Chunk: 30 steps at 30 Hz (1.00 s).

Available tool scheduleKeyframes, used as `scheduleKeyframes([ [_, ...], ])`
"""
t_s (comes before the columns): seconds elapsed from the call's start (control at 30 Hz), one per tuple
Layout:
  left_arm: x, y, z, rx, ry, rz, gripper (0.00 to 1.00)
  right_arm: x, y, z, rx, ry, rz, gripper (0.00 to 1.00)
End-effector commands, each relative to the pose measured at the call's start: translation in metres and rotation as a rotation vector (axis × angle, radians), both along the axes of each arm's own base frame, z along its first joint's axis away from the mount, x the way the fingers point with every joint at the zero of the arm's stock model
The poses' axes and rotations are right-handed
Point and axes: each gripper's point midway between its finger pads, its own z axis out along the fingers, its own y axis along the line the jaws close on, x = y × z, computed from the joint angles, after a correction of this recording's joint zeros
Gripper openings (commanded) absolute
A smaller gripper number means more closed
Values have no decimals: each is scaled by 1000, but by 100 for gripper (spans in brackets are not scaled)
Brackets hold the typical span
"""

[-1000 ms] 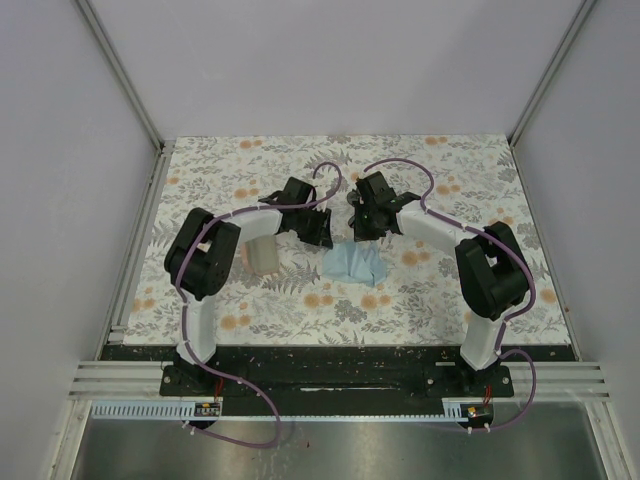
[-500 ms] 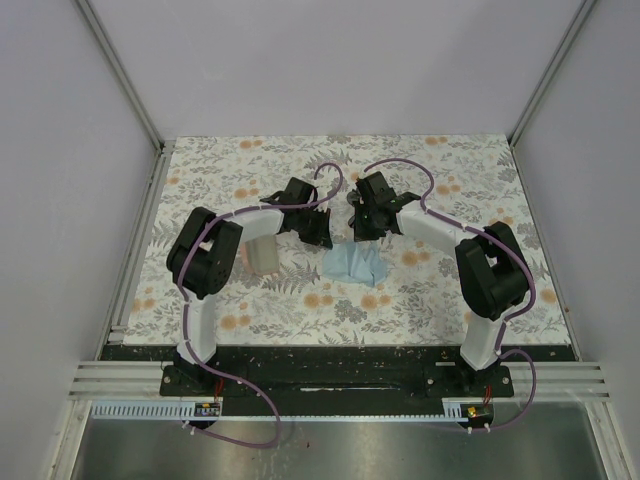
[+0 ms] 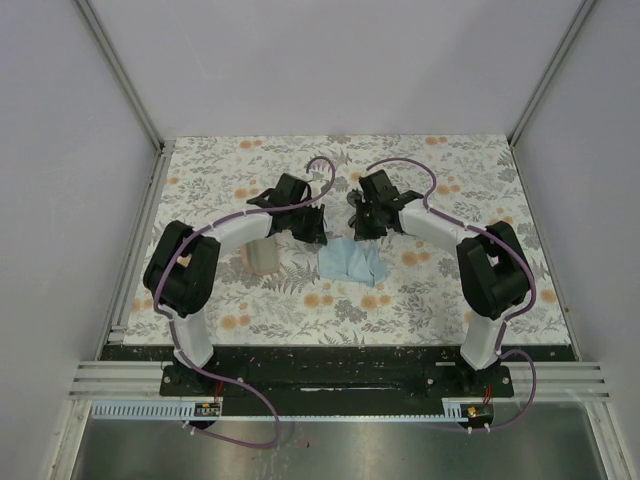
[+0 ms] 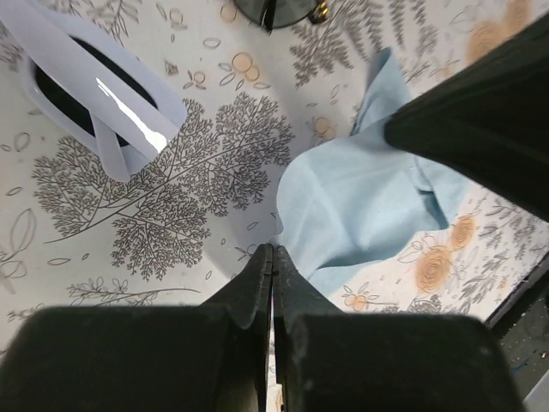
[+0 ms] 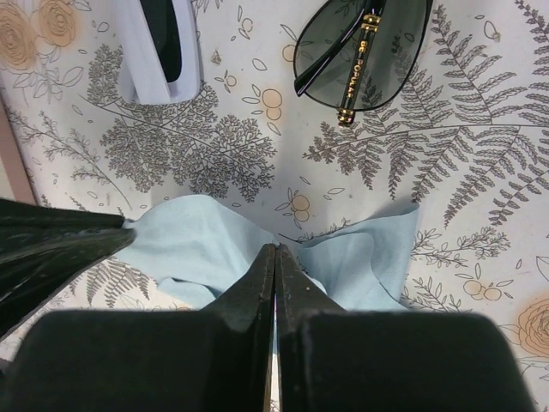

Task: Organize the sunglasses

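Note:
The white-framed sunglasses (image 4: 94, 86) lie folded on the floral table, also in the right wrist view (image 5: 163, 43). The thin dark-framed sunglasses (image 5: 360, 51) lie folded beside them, only their edge showing in the left wrist view (image 4: 274, 9). A light blue cloth (image 3: 350, 265) lies crumpled just in front of both pairs. My left gripper (image 4: 273, 249) is shut on the cloth's (image 4: 369, 206) left corner. My right gripper (image 5: 275, 247) is shut on the cloth's (image 5: 214, 257) far edge, which bunches at its tips. In the top view both grippers, left (image 3: 308, 225) and right (image 3: 365, 222), hide the sunglasses.
A pink oblong case (image 3: 262, 255) stands under the left forearm, left of the cloth. The floral table mat (image 3: 450, 300) is bordered by metal rails and plain walls. The two grippers are close together over the table's middle.
The left arm's elbow has swung out to the left and lower. The cloth has been drawn slightly left and spread wider. The right gripper has barely moved.

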Motion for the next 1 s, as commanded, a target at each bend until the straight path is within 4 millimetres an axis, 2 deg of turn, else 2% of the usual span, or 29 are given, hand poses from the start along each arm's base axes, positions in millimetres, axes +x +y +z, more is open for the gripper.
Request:
scheduleKeyframes([
  [0.0, 8, 5, 40, -25, -104, 32, 0, 15, 14, 52, 101, -93, 14, 0],
  [0.27, 5, 15, 64, -23, -156, 60, 0, 14, 22, 71, 157, -107, 37, 0],
  [0.5, -2, 24, 76, -25, -178, 93, 0, 9, 22, 87, 189, -126, 37, 0],
  [0.77, -15, 24, 63, -43, -117, 111, 0, -5, 36, 77, 269, -64, 73, 0],
  [0.97, -23, 29, 44, -45, -82, 151, 0, -4, 44, 65, 256, -47, 97, 0],
])
